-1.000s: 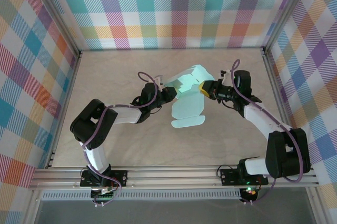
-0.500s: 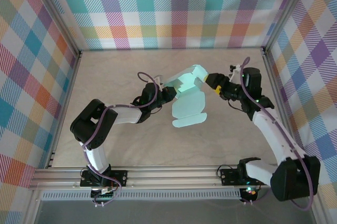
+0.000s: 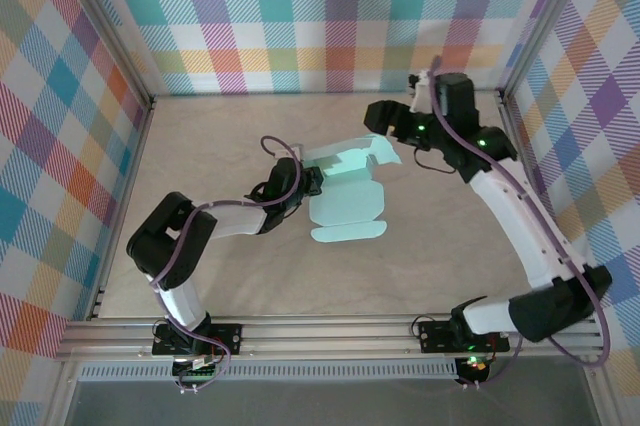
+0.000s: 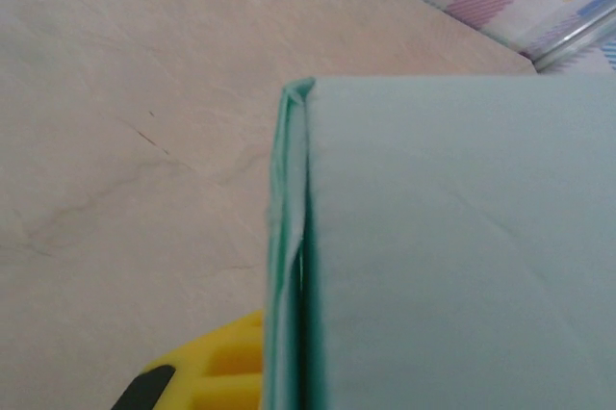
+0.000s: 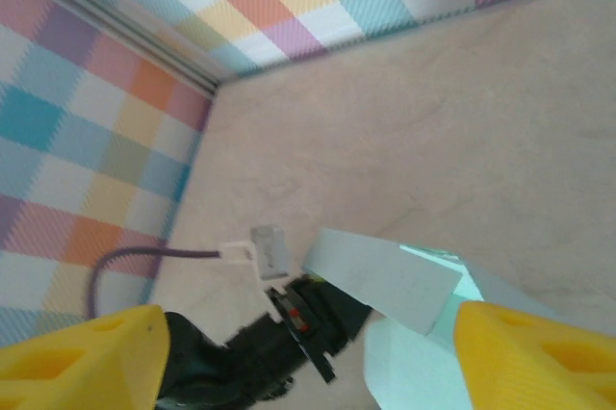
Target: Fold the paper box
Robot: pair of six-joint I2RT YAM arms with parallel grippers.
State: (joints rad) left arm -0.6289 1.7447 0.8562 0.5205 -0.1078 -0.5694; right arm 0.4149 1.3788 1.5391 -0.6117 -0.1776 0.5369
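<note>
Left gripper (image 3: 312, 184) clamps the paper box (image 3: 348, 204) by its left edge, at table (image 3: 200, 246) centre; right gripper (image 3: 384, 118) hangs open beyond the raised flap (image 3: 352, 154); best press that flap along its crease, left anchoring.

One paper box (image 3: 348, 201), one bench (image 3: 215, 146), two hands.
Left hand (image 3: 310, 183) at the paper box's edge, right hand (image 3: 379, 118) beyond it.

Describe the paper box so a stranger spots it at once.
On the beige table inside the plaid walls, near the middle, sits the paper box, pinched at its left edge by the left gripper. It is the lone pale mint sheet among robot arms.
</note>
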